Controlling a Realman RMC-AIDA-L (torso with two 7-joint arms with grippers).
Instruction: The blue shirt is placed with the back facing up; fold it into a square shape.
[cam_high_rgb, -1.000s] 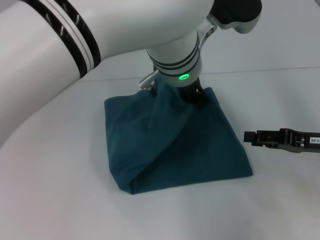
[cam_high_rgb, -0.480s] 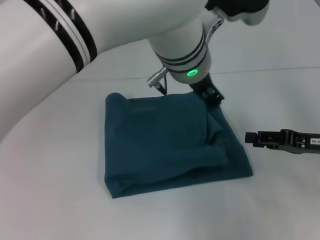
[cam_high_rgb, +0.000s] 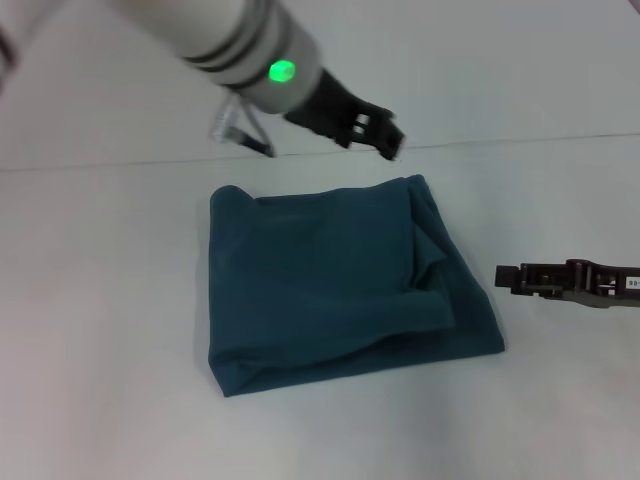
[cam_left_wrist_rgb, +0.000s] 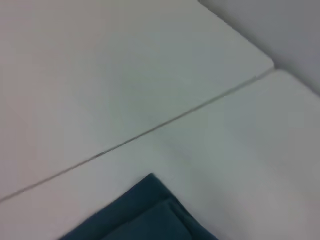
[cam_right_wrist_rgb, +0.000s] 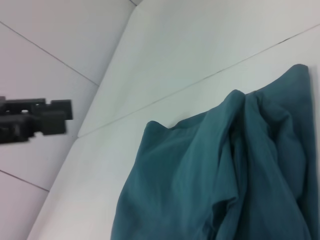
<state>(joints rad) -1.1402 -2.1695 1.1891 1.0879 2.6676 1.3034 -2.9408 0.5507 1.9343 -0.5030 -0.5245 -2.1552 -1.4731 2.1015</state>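
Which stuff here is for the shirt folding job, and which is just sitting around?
For the job:
the blue shirt, folded up on the table
the left claw, up above the shirt's far edge

Just there:
the white table
the right claw, parked beside the shirt, not touching it

plain teal-blue shirt (cam_high_rgb: 330, 280), white table (cam_high_rgb: 100, 300)

The blue shirt (cam_high_rgb: 340, 285) is seen as soft, matt woven cloth, creased along its folded edges. The desk (cam_high_rgb: 110, 300) is presented as a smooth, matt white surface. The left gripper (cam_high_rgb: 385, 140) and right gripper (cam_high_rgb: 505, 278) are finished in matt black plastic.
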